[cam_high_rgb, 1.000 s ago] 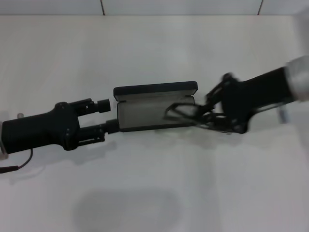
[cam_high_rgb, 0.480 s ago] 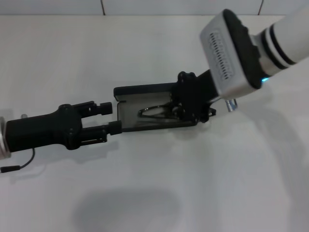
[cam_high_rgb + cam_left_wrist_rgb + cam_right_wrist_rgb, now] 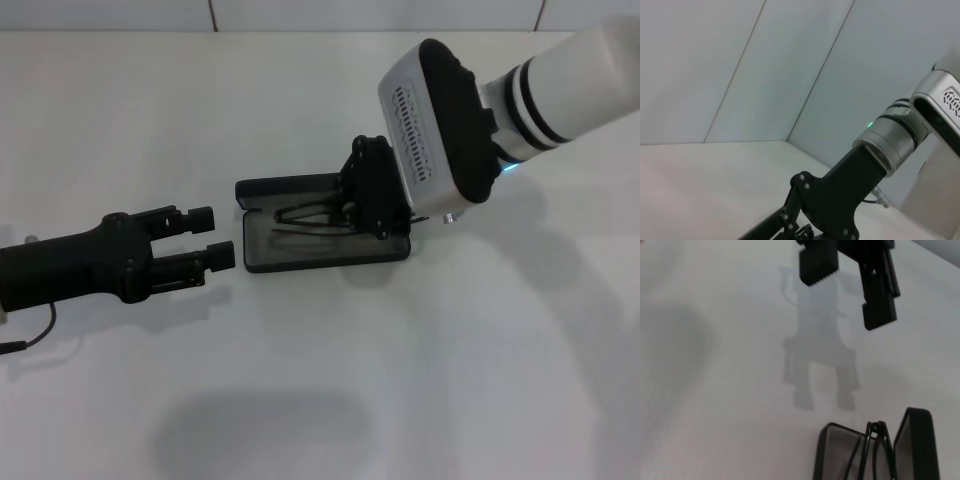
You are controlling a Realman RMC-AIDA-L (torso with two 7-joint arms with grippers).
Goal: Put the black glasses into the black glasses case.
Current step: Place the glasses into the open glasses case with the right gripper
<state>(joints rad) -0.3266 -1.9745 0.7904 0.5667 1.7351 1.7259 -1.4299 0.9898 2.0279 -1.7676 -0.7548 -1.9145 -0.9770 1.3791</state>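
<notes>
White surface [image 3: 420, 380]: right end effector [image 3: 352, 215] lowers the black glasses [image 3: 310, 218], grip hidden, into the black glasses case [image 3: 300, 255], long axes aligned; left end effector [image 3: 212, 236], fingers parted, waits at 9 o'clock.

1 black glasses [image 3: 305, 215], 1 black glasses case [image 3: 300, 255], 2 grippers

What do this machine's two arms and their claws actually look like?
The right arm is a white tube with black rings, a small blue light and a silver-grey box with vent slots; its right gripper is black linkage. The left arm is a black cylinder with a thin cable; its left gripper has two stubby black jaws.
</notes>
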